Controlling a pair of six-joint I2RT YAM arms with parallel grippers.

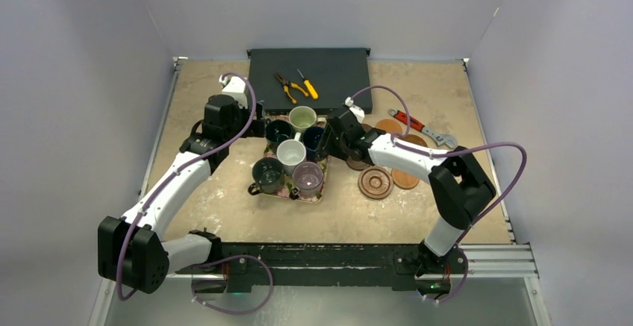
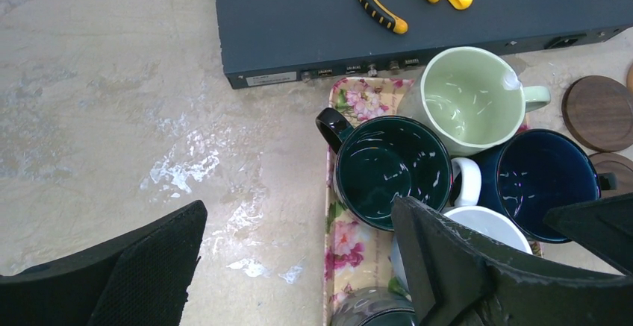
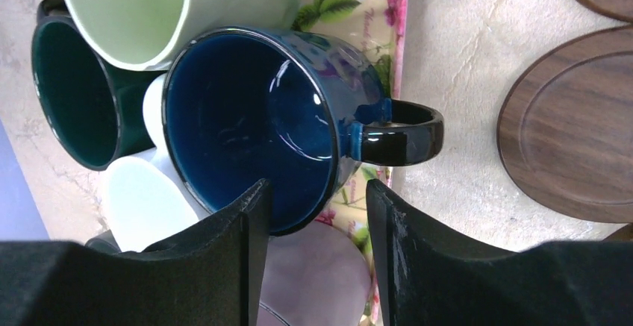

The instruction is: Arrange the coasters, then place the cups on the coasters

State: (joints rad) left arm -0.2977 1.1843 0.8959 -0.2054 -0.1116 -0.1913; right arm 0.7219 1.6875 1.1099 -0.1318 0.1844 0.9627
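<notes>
right gripper [image 3: 313, 192], jaws open, straddles the near wall of the navy mug [image 3: 246, 117], handle just right; glazed, stiff, probably slippery: rim pinch suits.

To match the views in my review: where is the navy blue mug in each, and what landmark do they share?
Top external: navy blue mug mid-table, below-right of the pale green mug.
Left wrist: navy blue mug at right, below the pale green mug.
Right wrist: navy blue mug at centre, handle pointing right.
Shared landmark: pale green mug, beside it in all three.
</notes>
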